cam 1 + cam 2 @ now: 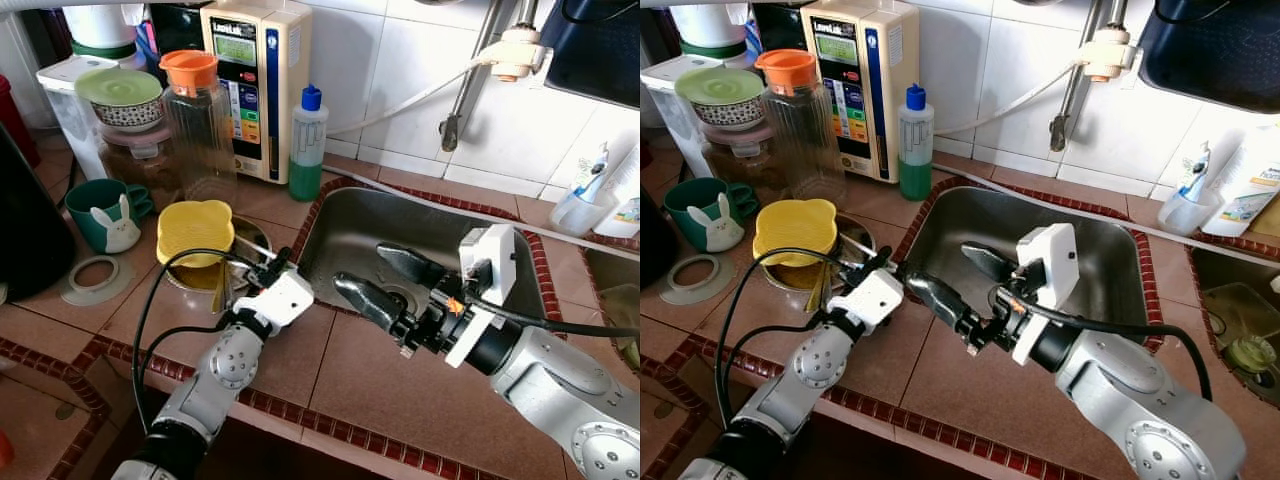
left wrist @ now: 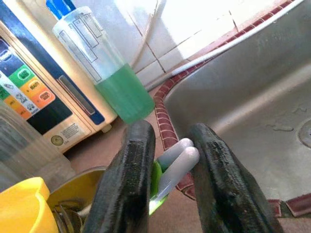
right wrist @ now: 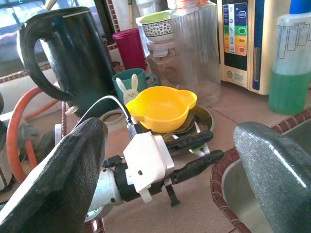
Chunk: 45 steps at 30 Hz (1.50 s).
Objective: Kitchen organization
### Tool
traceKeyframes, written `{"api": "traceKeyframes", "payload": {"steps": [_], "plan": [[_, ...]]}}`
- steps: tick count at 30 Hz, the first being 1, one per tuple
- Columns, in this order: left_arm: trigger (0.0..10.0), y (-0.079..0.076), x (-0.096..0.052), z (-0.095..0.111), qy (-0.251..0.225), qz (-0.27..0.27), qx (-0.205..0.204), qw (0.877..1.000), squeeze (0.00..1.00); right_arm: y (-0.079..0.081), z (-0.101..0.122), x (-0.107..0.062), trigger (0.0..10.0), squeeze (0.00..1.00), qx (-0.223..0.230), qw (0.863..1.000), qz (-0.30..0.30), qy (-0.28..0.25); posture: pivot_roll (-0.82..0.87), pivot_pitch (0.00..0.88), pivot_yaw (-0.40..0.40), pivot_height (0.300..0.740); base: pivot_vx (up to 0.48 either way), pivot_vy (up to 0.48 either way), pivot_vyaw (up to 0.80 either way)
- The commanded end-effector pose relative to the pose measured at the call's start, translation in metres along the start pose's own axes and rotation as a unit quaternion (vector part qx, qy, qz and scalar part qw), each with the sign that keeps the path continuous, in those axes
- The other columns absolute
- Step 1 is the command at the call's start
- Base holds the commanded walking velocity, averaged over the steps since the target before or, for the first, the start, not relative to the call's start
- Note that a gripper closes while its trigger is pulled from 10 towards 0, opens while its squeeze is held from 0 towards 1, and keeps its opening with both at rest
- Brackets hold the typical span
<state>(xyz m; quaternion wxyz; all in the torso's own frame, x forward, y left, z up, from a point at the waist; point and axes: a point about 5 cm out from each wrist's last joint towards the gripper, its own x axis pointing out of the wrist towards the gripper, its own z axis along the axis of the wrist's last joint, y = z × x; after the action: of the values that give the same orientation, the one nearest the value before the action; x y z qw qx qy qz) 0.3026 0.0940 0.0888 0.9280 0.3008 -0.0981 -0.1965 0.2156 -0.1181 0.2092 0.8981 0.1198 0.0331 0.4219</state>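
Note:
My left gripper hovers at the sink's left rim, beside a steel bowl of cutlery topped by a yellow flower-shaped bowl. It is shut on two pale grey utensil handles with a green part between them. The right wrist view shows the same left gripper in front of the yellow bowl. My right gripper is open over the left part of the steel sink, fingers spread wide and pointing at the left gripper, nothing between them.
A bottle of green soap, a water ioniser and an orange-lidded glass jar line the back wall. A green rabbit mug and a black kettle stand to the left. A tap pipe hangs above the sink.

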Motion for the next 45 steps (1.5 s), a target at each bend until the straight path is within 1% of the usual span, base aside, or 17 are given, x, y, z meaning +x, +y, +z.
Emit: {"api": "traceKeyframes", "payload": {"steps": [1,12,17,21,23,24,28,31,34,36,38,39,41,42,43,44,45], "plan": [[0.0,0.001,0.0,0.0,0.002,0.0,-0.001,1.0,0.0,-0.002,0.003,0.0,10.0,0.0,-0.008,1.0,-0.007,-0.005,0.02,0.0,-0.04,0.74,0.0,0.0,0.0],[0.0,0.02,-0.001,0.019,-0.045,0.061,0.009,0.997,0.0,-0.002,0.002,0.0,10.0,0.0,-0.005,1.0,-0.009,-0.007,0.03,0.0,-0.044,0.74,0.0,0.0,0.0],[0.0,0.023,-0.002,0.02,-0.048,0.071,0.014,0.996,0.0,-0.002,0.001,0.001,10.0,0.0,-0.004,1.0,-0.008,-0.007,0.03,0.0,-0.045,0.74,0.0,0.0,0.0],[0.0,0.026,-0.001,0.023,-0.05,0.075,0.006,0.996,0.0,-0.002,0.001,0.001,10.0,0.0,-0.003,1.0,-0.008,-0.008,0.03,0.0,-0.044,0.74,0.0,0.0,0.0],[0.0,0.03,0.002,0.03,-0.054,0.076,-0.012,0.996,0.0,-0.002,0.001,0.001,10.0,0.0,-0.003,1.0,-0.009,-0.008,0.03,0.0,-0.043,0.74,0.0,0.0,0.0],[0.0,0.03,0.002,0.03,-0.054,0.076,-0.012,0.996,0.0,-0.002,0.001,0.001,10.0,0.0,-0.003,1.0,-0.009,-0.008,0.03,0.0,-0.043,0.74,0.0,0.0,0.0],[0.0,0.039,0.004,0.049,-0.078,0.084,-0.025,0.993,0.0,-0.003,0.001,0.001,10.0,0.0,-0.003,1.0,-0.01,-0.009,0.04,0.0,-0.042,0.74,0.0,0.0,0.0],[0.0,0.049,0.004,0.066,-0.115,0.092,-0.003,0.989,0.0,-0.003,0.001,0.003,10.0,0.0,-0.002,1.0,-0.01,-0.011,0.05,0.0,-0.042,0.74,0.0,0.0,0.0],[0.0,0.052,0.005,0.073,-0.127,0.094,0.006,0.987,0.0,-0.003,0.001,0.003,10.0,0.0,-0.001,1.0,-0.01,-0.012,0.05,0.0,-0.042,0.74,0.0,0.0,0.0],[0.0,0.059,0.006,0.081,-0.138,0.098,0.012,0.985,0.0,-0.004,0.0,0.005,10.0,0.0,0.0,1.0,-0.012,-0.015,0.06,0.0,-0.039,0.74,0.0,0.0,0.0],[0.0,0.063,0.007,0.085,-0.143,0.102,0.007,0.984,0.0,-0.006,0.001,0.005,10.0,0.0,0.0,1.0,-0.017,-0.018,0.06,0.0,-0.039,0.74,0.0,0.0,0.0],[0.0,0.066,0.008,0.088,-0.145,0.103,-0.001,0.984,0.0,-0.007,0.001,0.006,10.0,0.0,0.0,1.0,-0.021,-0.02,0.06,0.0,-0.039,0.74,0.0,0.0,0.0],[0.0,0.07,0.012,0.093,-0.148,0.102,-0.046,0.983,0.0,-0.011,0.001,0.007,10.0,0.0,-0.001,0.999,-0.034,-0.027,0.07,0.0,-0.038,0.74,0.0,0.0,0.0],[0.0,0.07,0.012,0.093,-0.148,0.102,-0.046,0.983,0.0,-0.011,0.001,0.007,10.0,0.0,-0.001,0.999,-0.034,-0.027,0.07,0.0,-0.038,0.74,0.0,0.0,0.0],[0.0,0.08,0.018,0.102,-0.157,0.105,-0.12,0.975,0.0,-0.02,0.004,0.01,10.0,0.0,0.0,0.996,-0.071,-0.045,0.07,0.0,-0.037,0.74,0.0,0.0,0.0],[0.0,0.08,0.018,0.102,-0.157,0.105,-0.12,0.975,0.0,-0.02,0.004,0.01,10.0,0.0,0.0,0.996,-0.071,-0.045,0.07,0.0,-0.037,0.74,0.0,0.0,0.0],[0.0,0.084,0.021,0.106,-0.162,0.108,-0.146,0.97,0.0,-0.025,0.005,0.011,10.0,0.0,0.001,0.995,-0.09,-0.054,0.07,0.0,-0.037,0.74,0.0,0.0,0.0]]}}
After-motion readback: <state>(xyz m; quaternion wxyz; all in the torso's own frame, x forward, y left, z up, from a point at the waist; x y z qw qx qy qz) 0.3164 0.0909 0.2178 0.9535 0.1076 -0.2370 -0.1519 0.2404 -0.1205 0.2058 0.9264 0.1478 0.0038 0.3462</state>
